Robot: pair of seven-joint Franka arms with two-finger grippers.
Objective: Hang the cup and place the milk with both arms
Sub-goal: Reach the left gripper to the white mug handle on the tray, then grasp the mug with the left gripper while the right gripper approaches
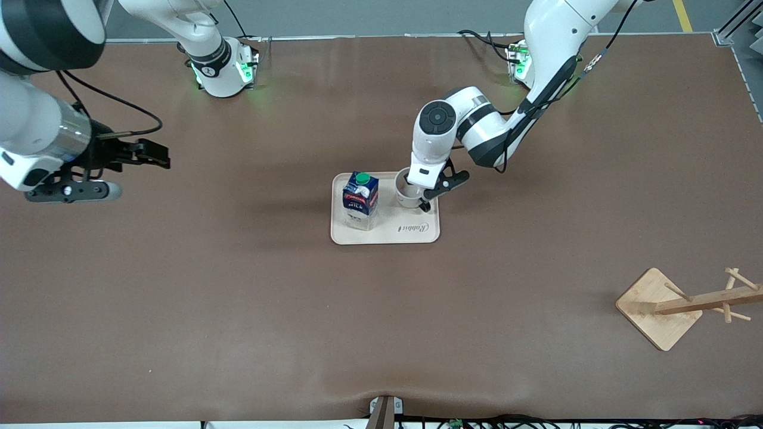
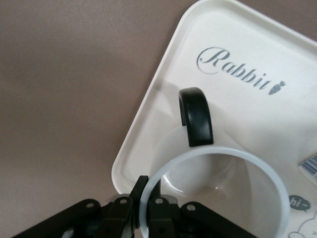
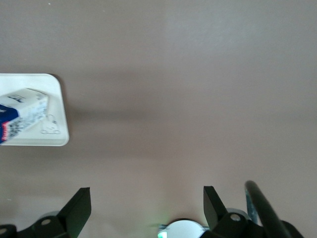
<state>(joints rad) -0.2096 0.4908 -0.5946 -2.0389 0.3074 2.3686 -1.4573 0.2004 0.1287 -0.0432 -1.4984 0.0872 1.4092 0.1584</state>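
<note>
A cream tray (image 1: pixel 417 235) printed "Rabbit" sits near the middle of the brown counter (image 1: pixel 238 298), and everything else is easiest placed from it. The milk (image 1: pixel 360 200) stands upright on the tray, at the end toward the right arm. Beside it on the same tray, toward the left arm's end, stands the cup (image 1: pixel 406 192), upright, its black handle (image 2: pixel 196 116) pointing out over the tray's printed word.

The left gripper (image 1: pixel 424 199) is down at the cup, its jaws straddling the white rim (image 2: pixel 257 168), 1 finger (image 2: pixel 157 210) inside and 1 outside; I cannot tell whether they actually pinch the wall.

The right gripper (image 1: pixel 156 154) is moving over bare counter, well away from the tray toward the right arm's end, its jaws wide apart with nothing between them.

A wooden rack (image 1: pixel 685 304) with pegs stands well apart from the tray, nearer the front camera, at the left arm's end.
</note>
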